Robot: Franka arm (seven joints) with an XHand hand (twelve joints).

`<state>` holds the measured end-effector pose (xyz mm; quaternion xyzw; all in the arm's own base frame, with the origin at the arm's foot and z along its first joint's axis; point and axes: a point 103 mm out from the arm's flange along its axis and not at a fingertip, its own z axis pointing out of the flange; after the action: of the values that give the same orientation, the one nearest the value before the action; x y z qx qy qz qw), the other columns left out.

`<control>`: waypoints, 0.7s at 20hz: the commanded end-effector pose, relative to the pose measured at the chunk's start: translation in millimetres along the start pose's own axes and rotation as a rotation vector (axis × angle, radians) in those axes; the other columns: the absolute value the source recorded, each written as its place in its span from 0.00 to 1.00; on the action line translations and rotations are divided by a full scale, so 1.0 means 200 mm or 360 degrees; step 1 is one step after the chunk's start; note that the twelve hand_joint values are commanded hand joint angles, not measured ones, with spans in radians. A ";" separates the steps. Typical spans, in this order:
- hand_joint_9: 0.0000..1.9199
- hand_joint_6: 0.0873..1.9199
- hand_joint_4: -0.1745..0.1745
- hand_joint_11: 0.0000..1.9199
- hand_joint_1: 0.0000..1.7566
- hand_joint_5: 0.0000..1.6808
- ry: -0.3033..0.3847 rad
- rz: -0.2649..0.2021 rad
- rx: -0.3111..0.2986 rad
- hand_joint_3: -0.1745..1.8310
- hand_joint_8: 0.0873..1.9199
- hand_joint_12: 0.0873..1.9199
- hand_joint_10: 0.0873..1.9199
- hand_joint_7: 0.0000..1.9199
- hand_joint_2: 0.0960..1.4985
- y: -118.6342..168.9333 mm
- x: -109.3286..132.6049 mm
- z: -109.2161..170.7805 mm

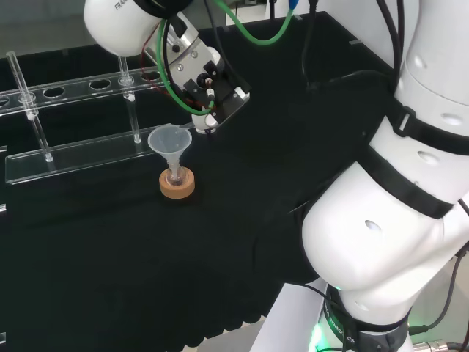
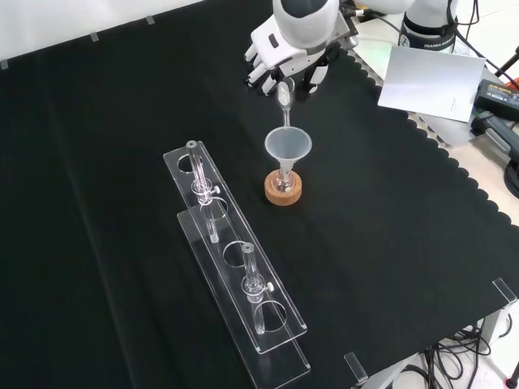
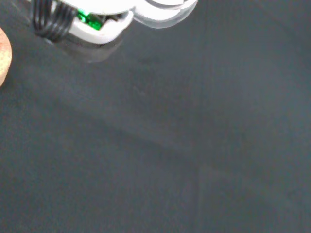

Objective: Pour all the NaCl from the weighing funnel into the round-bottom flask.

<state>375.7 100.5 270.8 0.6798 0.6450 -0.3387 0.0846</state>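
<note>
The hand (image 2: 285, 58) sits at the upper middle of the front view, its fingers (image 2: 258, 74) curled round the weighing funnel (image 2: 284, 99), a small clear piece whose narrow spout points down. The spout ends just above the wide mouth of a clear plastic funnel (image 2: 287, 147), which stands in the neck of the round-bottom flask (image 2: 282, 183). The flask rests on a cork ring (image 2: 283, 193) near the centre of the frame. I judge the steep tilt is there so the salt slides down the spout, and the plastic funnel widens the target so nothing falls on the black cloth of the worktop (image 2: 122, 97). The cork ring keeps the round flask from rolling.

In the head view the same set-up sits left of centre: the funnel (image 1: 170, 141) over the cork ring (image 1: 177, 183), with the hand (image 1: 201, 77) above and to its right. From this side the hand shows mostly its back and cabling, but the weighing funnel can just be picked out there.

A clear rack (image 2: 235, 267) with holes runs from centre to lower middle of the front view, well apart from the flask; it plays no part in the pour.

Much is hard to judge. Whether any NaCl remains in the weighing funnel, or how much has reached the flask, cannot be told; the glass is clear and small. The flask's bulb is barely visible inside the ring. The wrist view gives blurred cloth, a sliver of cork (image 3: 4, 57) at its edge and a white part of the hand (image 3: 102, 24).
</note>
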 end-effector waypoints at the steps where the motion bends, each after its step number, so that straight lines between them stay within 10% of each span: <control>1: 0.55 0.29 1.00 0.43 0.64 0.77 -0.0072 -0.0001 -0.0010 0.39 0.31 0.51 0.10 0.33 0.41 0.00 0.02 -0.02; 14: 0.55 0.30 1.00 0.43 0.64 0.77 -0.0128 0.0004 0.0005 0.39 0.31 0.51 0.10 0.33 0.41 0.00 0.03 -0.02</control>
<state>379.1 111.8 307.1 0.6914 0.6452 -0.3065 0.1084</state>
